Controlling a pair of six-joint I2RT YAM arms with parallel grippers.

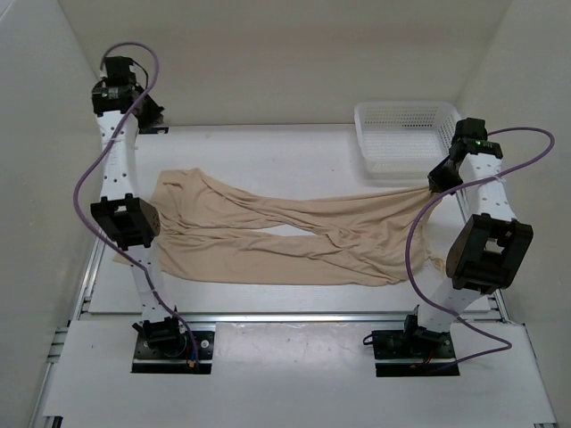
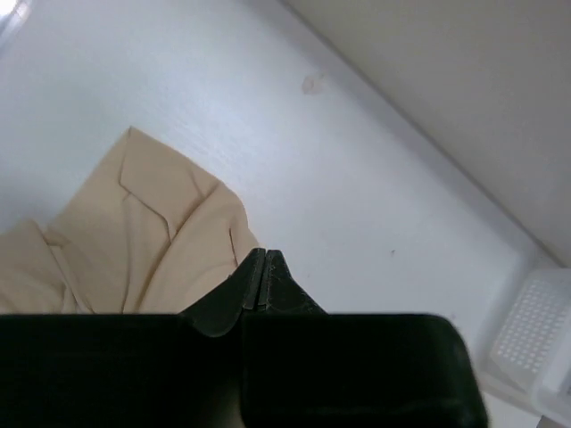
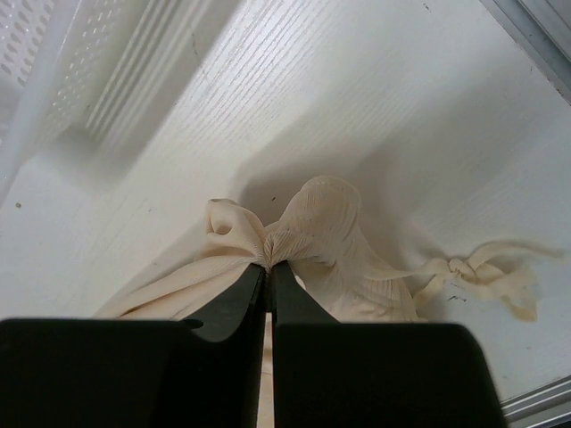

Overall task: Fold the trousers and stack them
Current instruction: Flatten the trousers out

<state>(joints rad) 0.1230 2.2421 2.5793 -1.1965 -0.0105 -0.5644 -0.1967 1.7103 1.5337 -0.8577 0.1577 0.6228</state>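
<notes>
**Q:** Which step are you at?

**A:** The first grasp, by my reading. Toward the far-left corner of the table [image 1: 268, 147], your left gripper [image 2: 259, 259] has its jaws pressed together above the leg ends of the trousers [image 1: 294, 236]; it holds no cloth yet. The trousers lie spread and unfolded from the left edge to the right. Near the right edge, your right gripper [image 3: 268, 265] pinches a bunch of the waist, with the drawstring [image 3: 473, 272] loose beside it.

**Q:** And next?

**A:** Probably open the left gripper, then lower it to grasp a leg end.

**Q:** The basket [image 1: 406, 134]?

**A:** It sits in the far-right corner, with nothing visible inside.
</notes>
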